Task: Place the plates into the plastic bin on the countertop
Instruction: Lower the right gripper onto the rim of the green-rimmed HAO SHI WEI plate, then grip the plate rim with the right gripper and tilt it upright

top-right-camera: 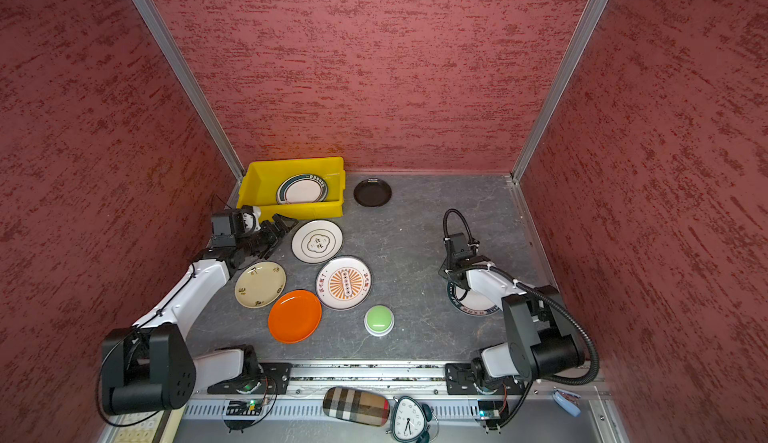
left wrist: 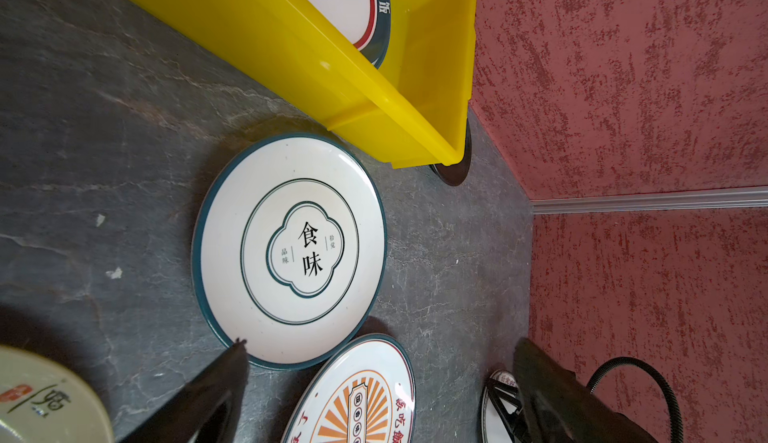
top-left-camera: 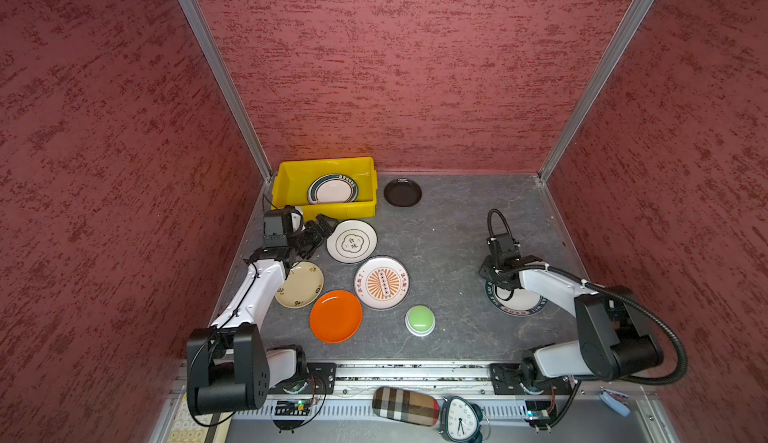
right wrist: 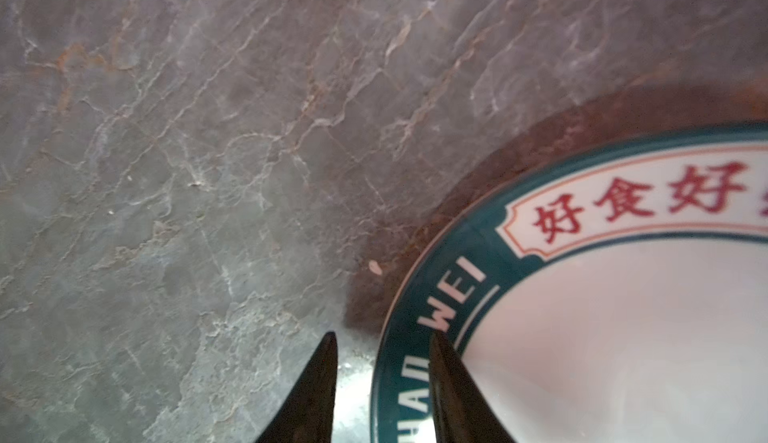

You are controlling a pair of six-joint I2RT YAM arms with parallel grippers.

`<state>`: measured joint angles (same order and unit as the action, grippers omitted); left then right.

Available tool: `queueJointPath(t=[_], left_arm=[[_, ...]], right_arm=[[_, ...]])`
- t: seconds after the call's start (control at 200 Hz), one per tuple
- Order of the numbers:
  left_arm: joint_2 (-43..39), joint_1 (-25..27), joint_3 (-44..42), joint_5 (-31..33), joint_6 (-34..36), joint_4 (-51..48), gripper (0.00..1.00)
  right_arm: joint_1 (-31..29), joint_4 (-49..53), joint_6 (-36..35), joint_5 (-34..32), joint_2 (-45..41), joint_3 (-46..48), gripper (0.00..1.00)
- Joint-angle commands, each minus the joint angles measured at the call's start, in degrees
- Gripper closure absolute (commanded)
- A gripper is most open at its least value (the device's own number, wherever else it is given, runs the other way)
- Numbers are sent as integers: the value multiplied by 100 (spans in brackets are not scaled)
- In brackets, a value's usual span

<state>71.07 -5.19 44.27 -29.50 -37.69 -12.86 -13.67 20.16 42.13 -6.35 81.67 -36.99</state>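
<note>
The bright yellow rectangular plastic bin (top-left-camera: 340, 211) sits in the back left corner of the dark grey veined countertop (top-left-camera: 449, 229), its far rim close to the red walls. One white round plate with a dark-green band (top-left-camera: 333, 190) lies flat inside. A small black round plate (top-left-camera: 402, 192) lies just beside the bin's right end, near the back wall.

In front of the bin four plates lie close together. The white plate with a green clover outline (top-left-camera: 351, 241) has its rim just beside the bin's front wall. The white plate with an orange sunburst (top-left-camera: 381, 282), the cream plate (top-left-camera: 301, 285) and the plain orange plate (top-left-camera: 336, 316) lie nearer the front. A green dome button (top-left-camera: 420, 319) stands to their right. Beyond it a broad bare stretch of countertop reaches the right side.

The left gripper (top-left-camera: 323, 233) hovers well up between bin and clover plate, jaws spread wide, empty, the forearm stretched over the cream plate.

The right gripper (right wrist: 382, 337) points steeply down at a white plate with a green lettered rim (right wrist: 623, 316) near the right edge. One finger is outside the rim, one on the band; whether they pinch it cannot be told.
</note>
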Motion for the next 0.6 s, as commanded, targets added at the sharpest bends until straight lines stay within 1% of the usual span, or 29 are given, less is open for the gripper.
queueJointPath(t=[0.0, 0.1, 0.125, 0.215, 0.366, 0.591], left_arm=[[82, -35, 120, -11, 38, 22, 1], [101, -38, 133, -16, 40, 27, 1], [101, -39, 127, -21, 40, 23, 1], [91, -42, 128, -17, 42, 18, 1], [74, -40, 134, -5, 37, 21, 1], [101, -39, 127, -21, 42, 16, 1]], right_arm=[[15, -251, 174, 524, 130, 141, 64], [14, -378, 199, 656, 130, 131, 67], [8, -394, 204, 695, 274, 130, 67], [5, -448, 202, 775, 349, 122, 69], [3, -597, 187, 915, 372, 135, 70], [7, -1078, 213, 1332, 501, 104, 70]])
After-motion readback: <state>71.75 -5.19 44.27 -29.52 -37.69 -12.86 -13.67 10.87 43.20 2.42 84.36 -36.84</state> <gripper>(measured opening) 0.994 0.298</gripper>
